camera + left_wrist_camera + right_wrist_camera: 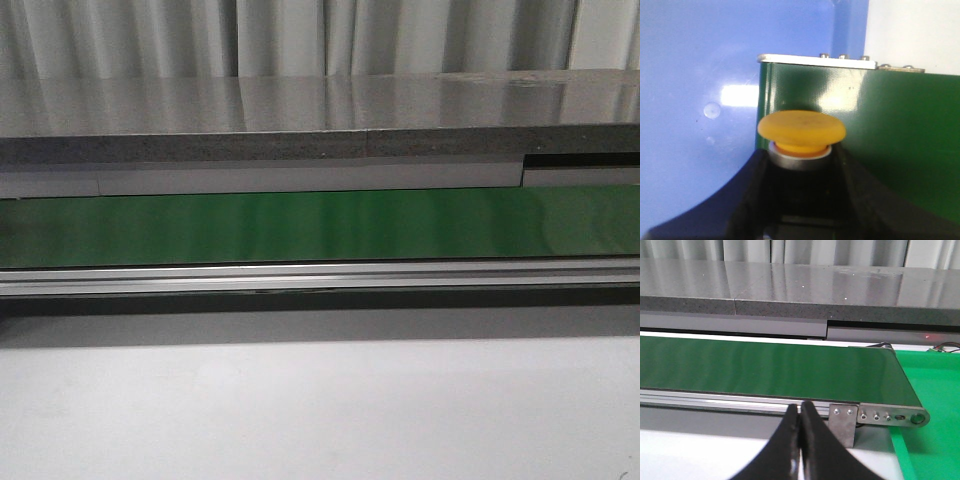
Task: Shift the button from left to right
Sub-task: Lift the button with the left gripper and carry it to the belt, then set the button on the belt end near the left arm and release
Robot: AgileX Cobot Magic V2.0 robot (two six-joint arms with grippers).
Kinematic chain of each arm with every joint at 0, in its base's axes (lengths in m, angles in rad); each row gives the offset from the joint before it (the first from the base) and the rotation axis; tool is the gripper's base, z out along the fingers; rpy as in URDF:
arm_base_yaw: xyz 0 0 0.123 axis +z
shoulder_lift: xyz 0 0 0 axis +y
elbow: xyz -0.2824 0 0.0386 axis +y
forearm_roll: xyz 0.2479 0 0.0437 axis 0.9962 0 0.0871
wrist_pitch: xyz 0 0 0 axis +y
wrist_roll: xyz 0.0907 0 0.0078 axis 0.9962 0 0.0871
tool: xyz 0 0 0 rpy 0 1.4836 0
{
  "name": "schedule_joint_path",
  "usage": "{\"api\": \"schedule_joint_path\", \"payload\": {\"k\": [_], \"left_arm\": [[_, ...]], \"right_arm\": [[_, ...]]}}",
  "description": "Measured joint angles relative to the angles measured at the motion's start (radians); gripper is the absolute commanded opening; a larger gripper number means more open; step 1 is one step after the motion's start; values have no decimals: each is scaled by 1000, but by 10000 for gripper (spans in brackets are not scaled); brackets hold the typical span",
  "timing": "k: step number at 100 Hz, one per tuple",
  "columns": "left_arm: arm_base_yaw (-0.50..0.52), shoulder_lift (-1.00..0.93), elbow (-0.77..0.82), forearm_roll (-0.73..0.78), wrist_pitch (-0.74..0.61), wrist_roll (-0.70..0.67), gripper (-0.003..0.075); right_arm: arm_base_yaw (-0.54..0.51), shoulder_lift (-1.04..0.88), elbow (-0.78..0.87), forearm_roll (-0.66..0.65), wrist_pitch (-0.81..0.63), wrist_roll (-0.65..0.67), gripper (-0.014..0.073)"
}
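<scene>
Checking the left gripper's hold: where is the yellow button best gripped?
Below the cap, as here: the left gripper closes from both sides on the button under its overhanging yellow cap, whose domed, wider top gives no flat faces.

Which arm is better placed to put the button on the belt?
Left. Its claw already grips the button beside the belt. The right claw is shut and empty.

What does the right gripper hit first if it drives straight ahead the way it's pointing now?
Most likely the conveyor's aluminium side rail, just ahead of the shut right gripper, with the green belt behind it. Depth is unclear; pitched slightly higher, it would pass over the rail onto the belt.
</scene>
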Motion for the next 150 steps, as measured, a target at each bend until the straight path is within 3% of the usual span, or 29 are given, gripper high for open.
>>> {"api": "schedule_joint_path", "payload": {"k": [19, 28, 40, 48, 57, 64, 108, 127, 150], "left_arm": [[-4, 0, 23, 2, 0, 5, -15], [-4, 0, 45, 2, -2, 5, 28], [-4, 0, 63, 2, -8, 5, 195], [-4, 0, 65, 2, -14, 7, 391], [-4, 0, 65, 2, -19, 7, 554], [-4, 0, 65, 2, -23, 7, 624], [-40, -41, 67, 4, -34, 9, 630], [-41, -153, 73, -7, -76, 7, 630], [-56, -386, 187, -17, -227, 7, 629]], "right_arm": [[0, 0, 0, 0, 0, 0, -68], [0, 0, 0, 0, 0, 0, -68], [0, 0, 0, 0, 0, 0, -68], [0, 0, 0, 0, 0, 0, -68], [0, 0, 0, 0, 0, 0, -68], [0, 0, 0, 0, 0, 0, -68], [0, 0, 0, 0, 0, 0, -68], [0, 0, 0, 0, 0, 0, -68], [0, 0, 0, 0, 0, 0, -68]]}}
